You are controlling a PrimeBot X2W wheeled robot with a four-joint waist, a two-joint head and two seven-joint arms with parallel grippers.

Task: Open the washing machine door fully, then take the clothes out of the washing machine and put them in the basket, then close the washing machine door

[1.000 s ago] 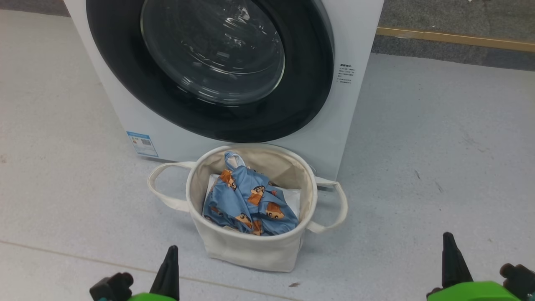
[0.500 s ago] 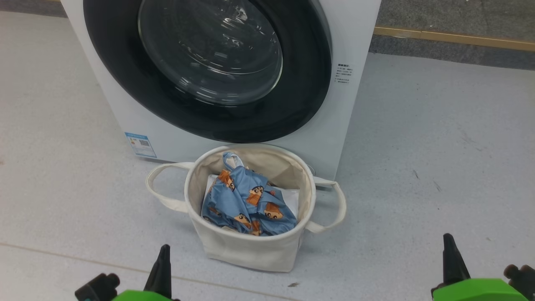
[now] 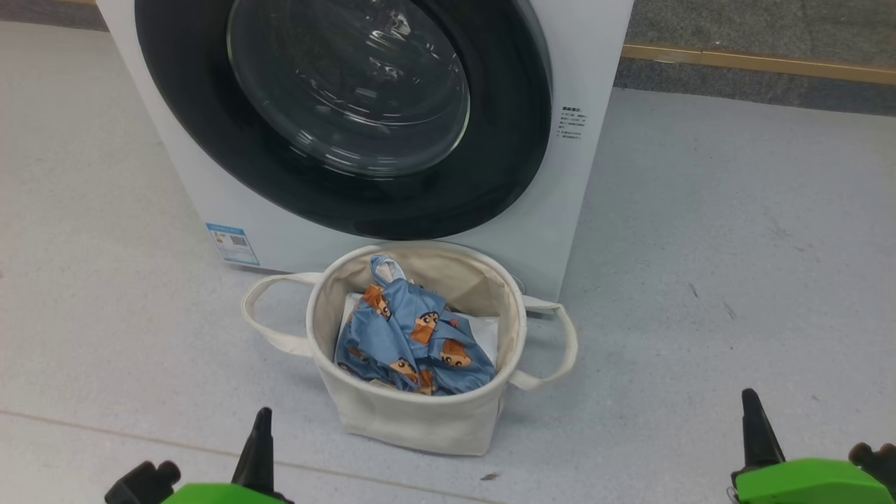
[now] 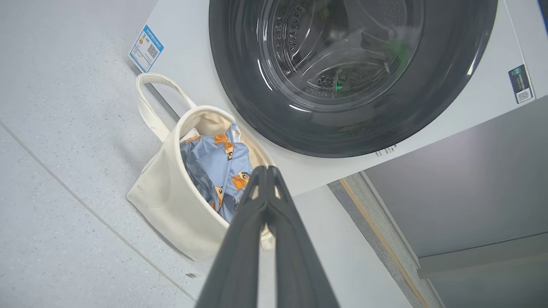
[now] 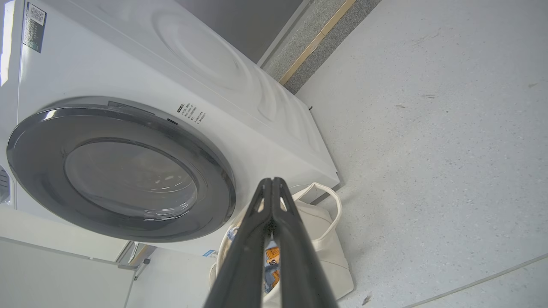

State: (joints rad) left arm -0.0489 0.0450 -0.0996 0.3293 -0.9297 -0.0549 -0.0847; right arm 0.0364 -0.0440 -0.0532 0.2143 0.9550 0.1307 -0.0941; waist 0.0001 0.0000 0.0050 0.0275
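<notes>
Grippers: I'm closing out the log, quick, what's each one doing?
Left gripper: closed, holding nothing.
Right gripper: closed, holding nothing.

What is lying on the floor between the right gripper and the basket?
Nothing: in the head view, the grey floor between the right gripper and the basket is bare.

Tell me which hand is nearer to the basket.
Left. The left hand is just front-left of the basket; the right hand is farther off to its front-right.
</notes>
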